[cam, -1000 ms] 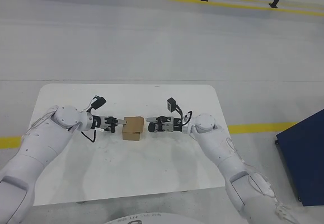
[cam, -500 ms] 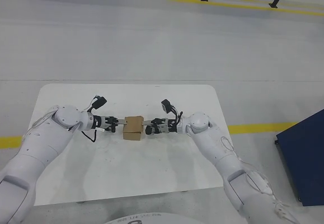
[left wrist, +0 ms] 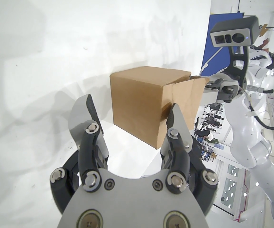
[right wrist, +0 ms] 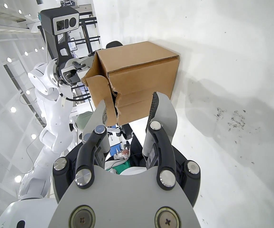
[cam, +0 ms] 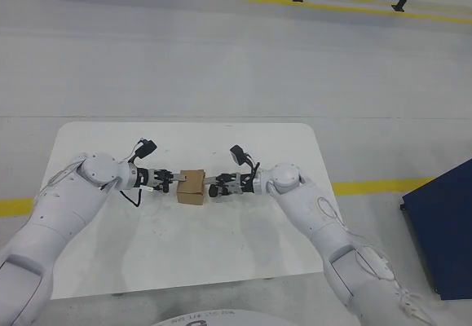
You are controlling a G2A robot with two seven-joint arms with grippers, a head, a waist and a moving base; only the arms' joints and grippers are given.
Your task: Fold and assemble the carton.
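Left pincer: fingers apart, one tip touching the small brown cardboard carton.
Right pincer: fingers apart, straddling the torn flap opposite.
Carton: on the white table, between both pincers.

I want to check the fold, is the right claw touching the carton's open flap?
Touching. In the right wrist view one finger of the right claw lies against the loose flap of the carton.
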